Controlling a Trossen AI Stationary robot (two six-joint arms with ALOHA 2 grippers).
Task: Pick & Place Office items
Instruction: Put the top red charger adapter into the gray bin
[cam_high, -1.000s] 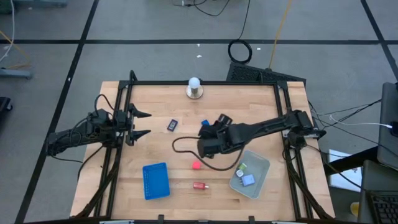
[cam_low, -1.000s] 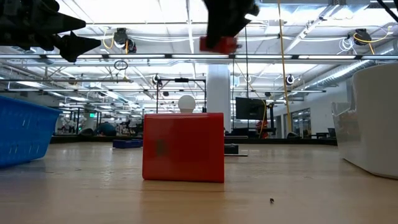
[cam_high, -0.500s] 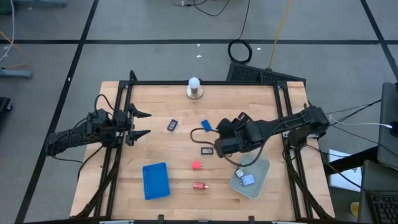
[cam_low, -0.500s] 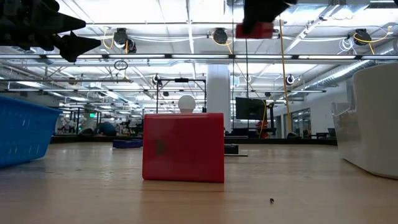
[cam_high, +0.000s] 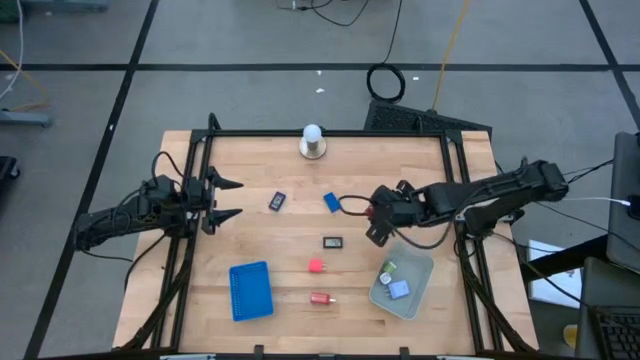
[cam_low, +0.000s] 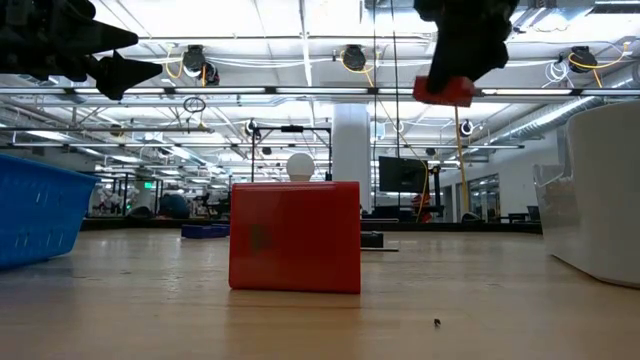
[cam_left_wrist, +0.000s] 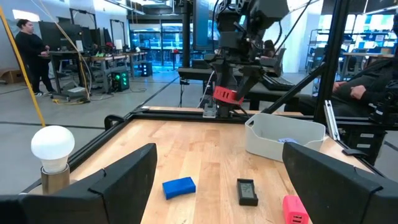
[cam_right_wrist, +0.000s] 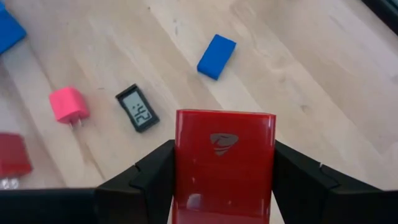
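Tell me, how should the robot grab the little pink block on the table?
Come straight down on the pink block and pinch its two flat sides. It lies flat and alone on the wood, with metal prongs poking out one end in the right wrist view, so avoid that end.

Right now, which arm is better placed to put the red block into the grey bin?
The right. The right gripper already holds the red block in the air, close beside the grey bin. The left gripper waits open at the table's far left edge.
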